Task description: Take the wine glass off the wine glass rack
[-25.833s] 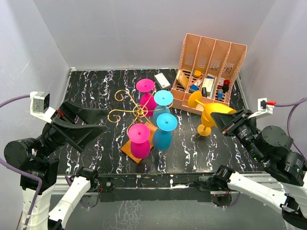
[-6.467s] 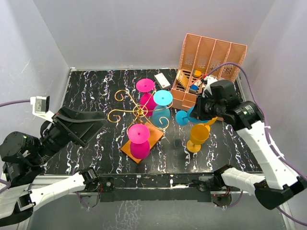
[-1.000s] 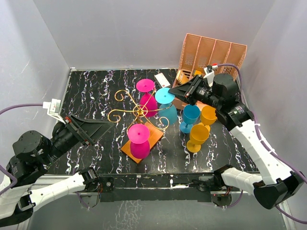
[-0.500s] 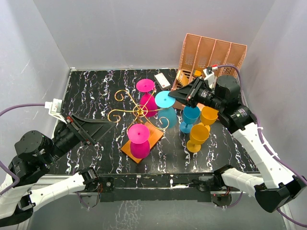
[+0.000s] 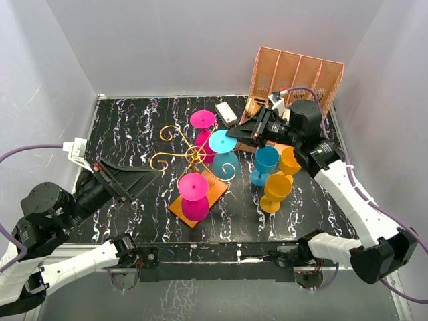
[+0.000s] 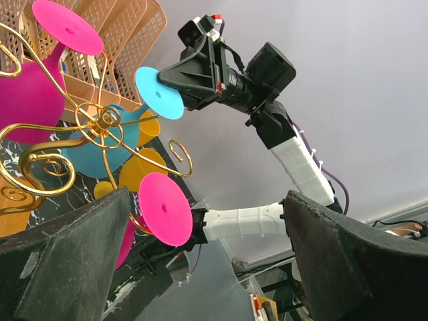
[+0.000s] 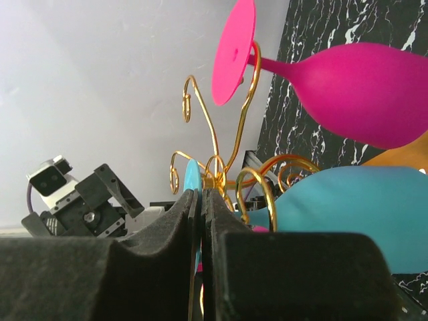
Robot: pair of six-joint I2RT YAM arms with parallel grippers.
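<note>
The gold wire wine glass rack stands on its orange base mid-table. Three glasses hang upside down from it: a pink one at the back, a pink one in front, and a blue wine glass on the right. My right gripper is shut on the edge of the blue glass's foot, whose thin edge shows just above the closed fingertips. The blue bowl lies behind a gold scroll. My left gripper is open, left of the rack, holding nothing.
A blue glass and two yellow glasses stand upright on the table right of the rack. A salmon-pink slotted organiser stands at the back right, with a white card beside it.
My right gripper has shifted left toward the rack's centre, and the blue glass's foot has moved with it. The left arm has moved down.
</note>
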